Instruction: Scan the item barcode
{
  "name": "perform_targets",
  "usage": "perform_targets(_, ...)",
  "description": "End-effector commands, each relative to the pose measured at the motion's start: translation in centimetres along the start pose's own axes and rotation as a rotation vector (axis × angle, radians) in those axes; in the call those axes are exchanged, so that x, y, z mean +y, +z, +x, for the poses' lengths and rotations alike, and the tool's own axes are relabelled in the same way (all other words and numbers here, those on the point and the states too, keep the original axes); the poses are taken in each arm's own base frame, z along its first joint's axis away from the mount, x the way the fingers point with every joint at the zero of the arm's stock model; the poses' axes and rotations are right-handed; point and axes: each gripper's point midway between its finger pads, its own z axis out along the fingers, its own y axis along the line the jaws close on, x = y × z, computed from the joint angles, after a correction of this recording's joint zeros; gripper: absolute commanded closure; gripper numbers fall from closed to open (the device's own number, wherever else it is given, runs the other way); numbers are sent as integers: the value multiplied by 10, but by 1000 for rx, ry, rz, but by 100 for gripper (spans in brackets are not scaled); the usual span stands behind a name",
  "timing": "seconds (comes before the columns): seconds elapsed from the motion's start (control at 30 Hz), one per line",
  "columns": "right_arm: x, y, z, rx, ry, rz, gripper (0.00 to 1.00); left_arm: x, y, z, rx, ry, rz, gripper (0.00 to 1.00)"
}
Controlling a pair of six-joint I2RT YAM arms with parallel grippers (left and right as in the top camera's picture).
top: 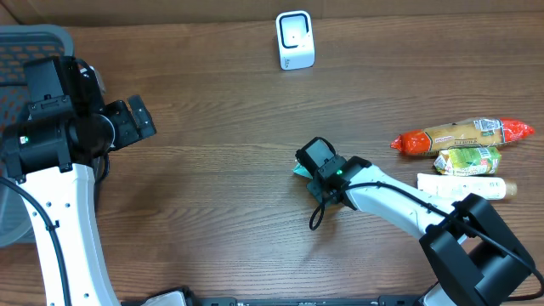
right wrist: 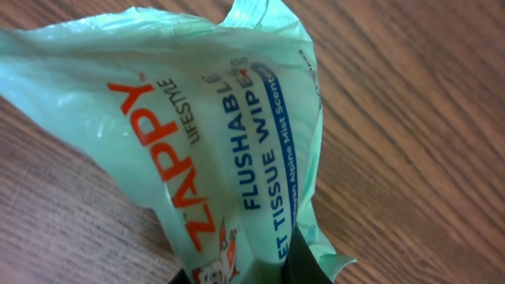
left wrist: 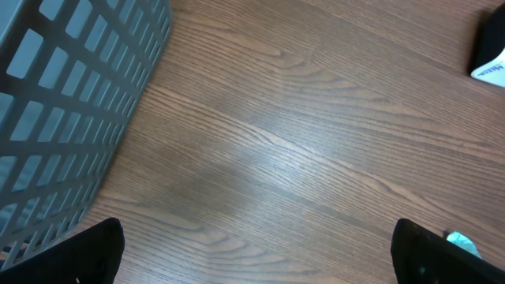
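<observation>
pinching noted: wipes pack [right wrist: 197,142] at mid-table, its film bunched between the pressed-in fingers of the right gripper [top: 316,161]. no barcode shows on the visible face. scanner [top: 295,40] stands well apart near the far edge. left gripper [left wrist: 259,256] spread wide, empty, beside the basket [left wrist: 63,102]. judged: grasp made; carrying and presenting the barcode remain.

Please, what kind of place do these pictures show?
Probably a mock shop checkout set up on a wooden table. A small white barcode scanner stands at the back, packaged groceries and a pack of wipes are laid out, and a grey plastic basket sits at the left.
</observation>
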Motion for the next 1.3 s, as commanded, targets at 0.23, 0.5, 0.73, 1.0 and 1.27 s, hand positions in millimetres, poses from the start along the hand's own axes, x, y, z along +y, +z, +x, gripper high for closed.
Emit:
perform_targets(0.23, 63, -82, -47, 49, 23, -498, 96, 0, -2, -5, -12, 16, 4, 1)
perform_targets(0.5, 69, -129, -69, -68, 64, -1081, 97, 0, -2, -5, -12, 17, 4, 0)
perform_targets(0.73, 57, -61, -49, 122, 240, -1135, 97, 0, -2, -5, -12, 16, 4, 0)
perform_targets(1.0, 39, -14, -24, 248, 312, -1030, 96, 0, -2, -5, -12, 16, 4, 0)
perform_targets(1.27, 7, 24, -4, 349, 354, -711, 41, 0, -2, -5, -12, 17, 4, 1)
